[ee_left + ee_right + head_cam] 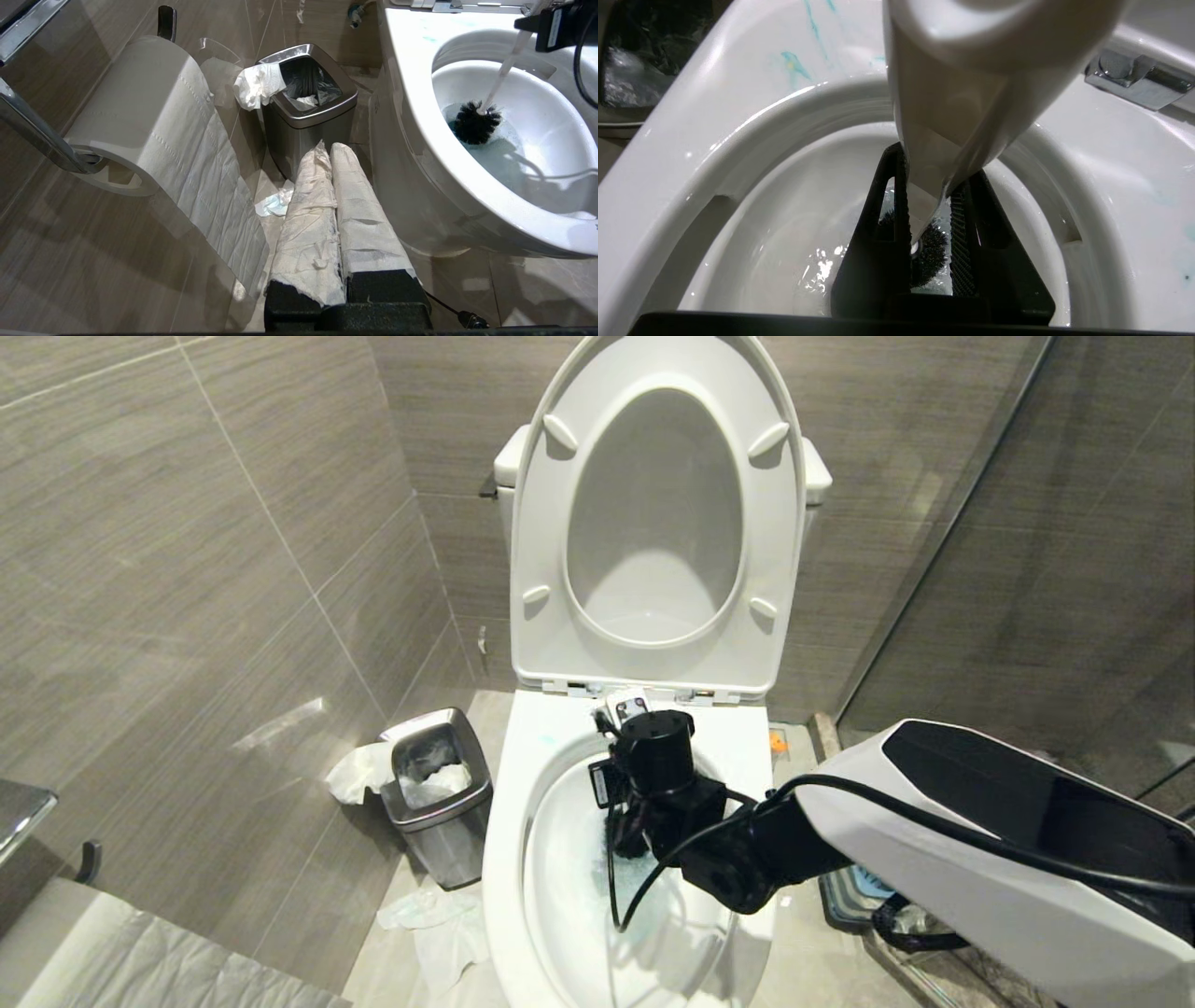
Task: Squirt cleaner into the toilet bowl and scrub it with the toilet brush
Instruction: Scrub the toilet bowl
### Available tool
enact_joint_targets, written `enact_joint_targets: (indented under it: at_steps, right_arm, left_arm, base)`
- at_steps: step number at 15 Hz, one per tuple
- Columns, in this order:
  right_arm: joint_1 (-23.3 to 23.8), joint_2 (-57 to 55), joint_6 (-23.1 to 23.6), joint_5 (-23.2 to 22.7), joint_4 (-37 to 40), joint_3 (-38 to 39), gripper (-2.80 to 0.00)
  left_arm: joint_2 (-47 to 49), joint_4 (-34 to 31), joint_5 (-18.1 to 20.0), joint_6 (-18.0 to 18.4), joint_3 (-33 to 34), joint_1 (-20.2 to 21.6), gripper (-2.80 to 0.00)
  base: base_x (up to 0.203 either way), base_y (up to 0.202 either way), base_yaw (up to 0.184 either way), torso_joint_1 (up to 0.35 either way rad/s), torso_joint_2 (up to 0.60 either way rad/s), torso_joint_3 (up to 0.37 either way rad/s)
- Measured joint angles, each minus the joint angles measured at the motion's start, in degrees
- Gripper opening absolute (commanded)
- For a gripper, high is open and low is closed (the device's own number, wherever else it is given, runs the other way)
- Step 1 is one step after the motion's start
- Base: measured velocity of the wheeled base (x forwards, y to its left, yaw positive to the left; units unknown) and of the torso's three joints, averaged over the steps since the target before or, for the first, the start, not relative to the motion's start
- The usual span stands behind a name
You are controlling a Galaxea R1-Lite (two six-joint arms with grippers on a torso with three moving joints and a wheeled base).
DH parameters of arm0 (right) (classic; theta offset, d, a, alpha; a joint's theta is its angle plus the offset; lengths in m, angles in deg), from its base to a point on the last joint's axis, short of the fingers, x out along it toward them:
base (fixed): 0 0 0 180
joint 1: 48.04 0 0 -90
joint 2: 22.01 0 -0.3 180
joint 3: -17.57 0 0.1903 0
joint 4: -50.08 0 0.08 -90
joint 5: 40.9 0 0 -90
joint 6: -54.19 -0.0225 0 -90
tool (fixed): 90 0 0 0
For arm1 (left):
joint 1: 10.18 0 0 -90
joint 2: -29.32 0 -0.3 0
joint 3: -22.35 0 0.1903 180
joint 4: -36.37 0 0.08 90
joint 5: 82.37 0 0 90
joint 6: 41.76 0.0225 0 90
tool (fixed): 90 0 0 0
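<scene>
White ceramic, brush working in the basin.

We take the toilet bowl (523,859) as landmark: seat and lid stand raised against the wall behind it, leaving the basin open for scrubbing. Our right gripper (924,233) hangs over the bowl's back rim, jaws narrowed onto the pale handle of the toilet brush (476,123), so the stick slants down and the dark bristle head sits low in the basin at the tinted water. Cleaner (794,65) shows as turquoise streaks on the rim. Beside the bowl's left flank stands a steel waste bin (306,109), tissue spilling over it. Our left gripper (334,154), paper-wrapped and closed on nothing, idles by that flank. Only its wrist view shows the bristle head whole; the head view hides it behind our right wrist.
</scene>
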Motion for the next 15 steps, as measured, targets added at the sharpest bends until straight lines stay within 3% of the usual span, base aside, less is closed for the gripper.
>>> enact_joint_targets:
  at_steps: [7,15]
  right_arm:
    - [-0.32,2.91,0.02,0.79,0.34,1.59,-2.80]
    - [-1.81,25.01,0.81,0.34,4.45,19.11,-2.80]
  left_arm:
    - [0.00,0.00,0.02,0.02,0.00,0.00,-2.80]
    - [0.00,0.02,0.00,0.02,0.00,0.00,-2.80]
  base:
    - [0.000,0.000,0.000,0.000,0.00,0.000]
    - [0.000,0.000,0.000,0.000,0.00,0.000]
